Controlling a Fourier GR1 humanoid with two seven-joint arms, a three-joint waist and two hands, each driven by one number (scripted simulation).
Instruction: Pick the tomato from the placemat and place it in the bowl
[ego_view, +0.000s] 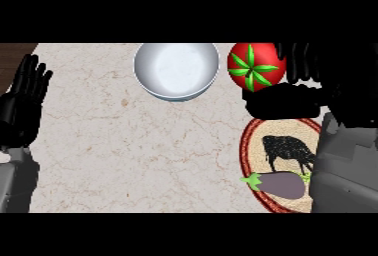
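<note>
The red tomato (255, 66) with its green star-shaped stem sits in my right hand (310, 95), just right of the bowl and beyond the far end of the placemat. The fingers curl along the tomato's right side and the thumb lies under it. The white bowl (176, 67) stands at the counter's far middle with nothing inside, its rim almost touching the tomato. The oval placemat (253, 150), beige with a red-brown border and a black cow print, lies at the right, partly hidden by my right forearm. My left hand (22, 105) rests open, fingers up, at the left edge.
A purple eggplant (280, 183) with a green stem lies on the near part of the placemat. The marble counter (140, 155) stretches between my two arms. A dark wooden strip shows at the far left corner.
</note>
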